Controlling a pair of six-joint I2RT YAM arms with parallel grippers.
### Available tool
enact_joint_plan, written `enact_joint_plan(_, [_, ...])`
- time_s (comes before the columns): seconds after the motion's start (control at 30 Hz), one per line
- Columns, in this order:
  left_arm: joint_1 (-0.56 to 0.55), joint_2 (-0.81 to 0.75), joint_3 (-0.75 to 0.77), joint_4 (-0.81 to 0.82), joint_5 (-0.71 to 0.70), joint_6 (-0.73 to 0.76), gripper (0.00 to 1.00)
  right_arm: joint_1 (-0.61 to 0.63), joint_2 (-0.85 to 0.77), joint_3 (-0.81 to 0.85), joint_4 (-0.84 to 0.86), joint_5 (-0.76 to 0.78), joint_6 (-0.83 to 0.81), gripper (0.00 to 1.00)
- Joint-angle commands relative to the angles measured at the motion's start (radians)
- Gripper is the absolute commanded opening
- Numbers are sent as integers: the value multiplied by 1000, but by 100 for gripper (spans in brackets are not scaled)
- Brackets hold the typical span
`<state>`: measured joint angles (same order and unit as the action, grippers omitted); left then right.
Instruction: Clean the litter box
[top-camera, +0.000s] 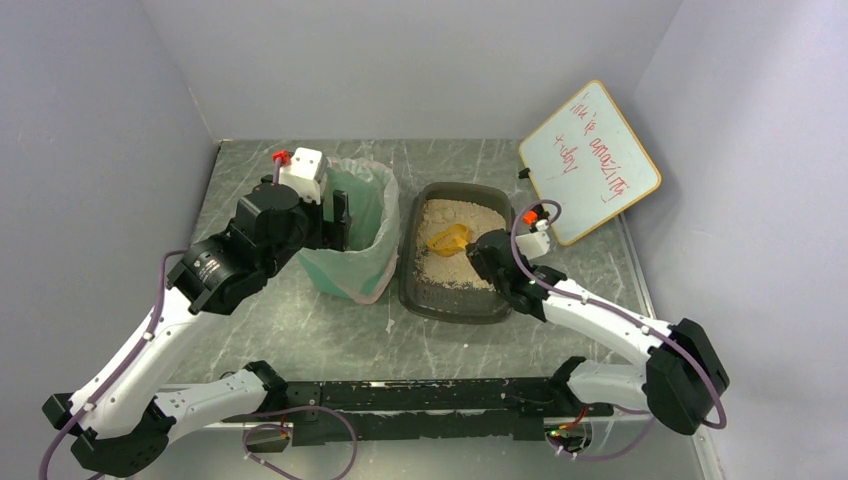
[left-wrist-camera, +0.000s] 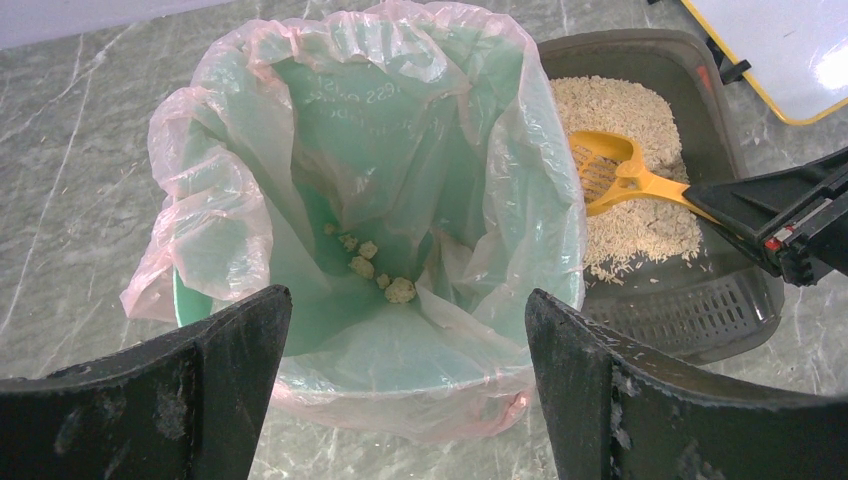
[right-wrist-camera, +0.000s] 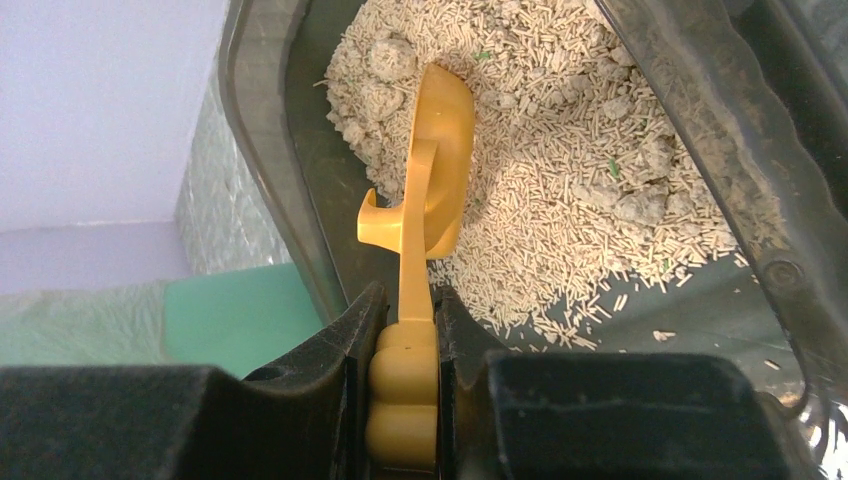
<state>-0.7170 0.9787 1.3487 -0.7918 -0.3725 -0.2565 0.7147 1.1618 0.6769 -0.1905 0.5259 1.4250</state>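
Note:
The litter box (top-camera: 412, 283) is a dark grey tray with beige litter, right of the green bin (top-camera: 362, 190). It also shows in the left wrist view (left-wrist-camera: 700, 305) and the right wrist view (right-wrist-camera: 700, 95). My right gripper (top-camera: 474, 247) (right-wrist-camera: 408, 300) is shut on the handle of the orange scoop (top-camera: 447, 240) (right-wrist-camera: 440, 150) (left-wrist-camera: 615, 170). The scoop's head rests on the litter, tilted on edge. Litter clumps (right-wrist-camera: 640, 205) lie in the tray. My left gripper (top-camera: 335, 222) (left-wrist-camera: 408, 300) is open and empty above the bin's near rim.
The bin's clear bag liner (left-wrist-camera: 400, 170) holds a few clumps (left-wrist-camera: 400, 290) at the bottom. A whiteboard (top-camera: 590, 160) leans on the right wall behind the tray. Grey walls close in at the left, back and right.

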Motion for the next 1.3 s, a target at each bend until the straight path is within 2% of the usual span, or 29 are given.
enact_joint_plan(0.0, [-4, -9, 21, 0, -17, 0, 92, -6, 68, 21, 24, 39, 86, 0])
enact_joint_plan(0.57, [-3, -1, 40, -21, -1, -14, 91, -19, 294, -67, 252, 123, 141, 0])
enact_joint_plan(0.83, [-4, -8, 54, -40, 4, -13, 91, -26, 329, -181, 484, 110, 67, 0])
enact_joint_plan(1.0, [-4, -15, 58, -40, 13, -12, 91, -30, 344, -306, 825, 59, -59, 0])
enact_joint_plan(1.27, [-3, -19, 71, -57, 17, -13, 90, -50, 426, -397, 1172, -24, -144, 0])
